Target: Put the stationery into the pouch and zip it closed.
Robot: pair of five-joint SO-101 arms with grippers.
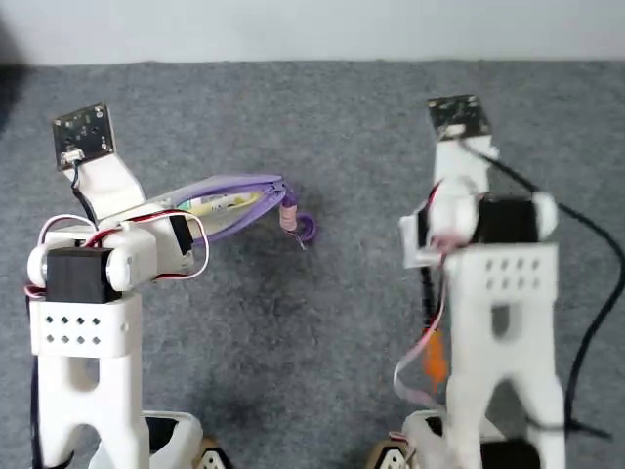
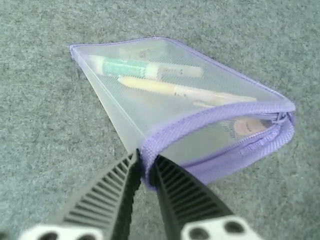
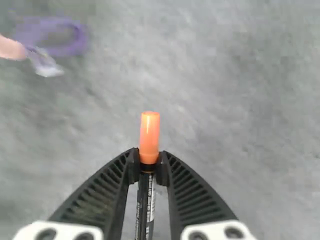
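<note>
text legible: none | orange-capped marker (image 3: pixel 148 145) barrel: pale label strip with small print, too blurred to read | pouch (image 2: pixel 150 105): yellow pen (image 2: pixel 185 91) and green-banded pen (image 2: pixel 145 68) inside carry dark specks, possibly print, unreadable through the mesh | numbers, signs: none legible

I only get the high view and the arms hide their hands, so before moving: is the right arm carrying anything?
Observer: Yes, the right hand is shut on an orange-capped pen, cap poking out in front.
Operator: And the left arm?
Observer: The left hand pinches the pouch by its purple rim, at one end of the mouth.
Operator: What's inside?
Observer: A green-labelled stick and a yellow pen lie under the mesh.
</note>
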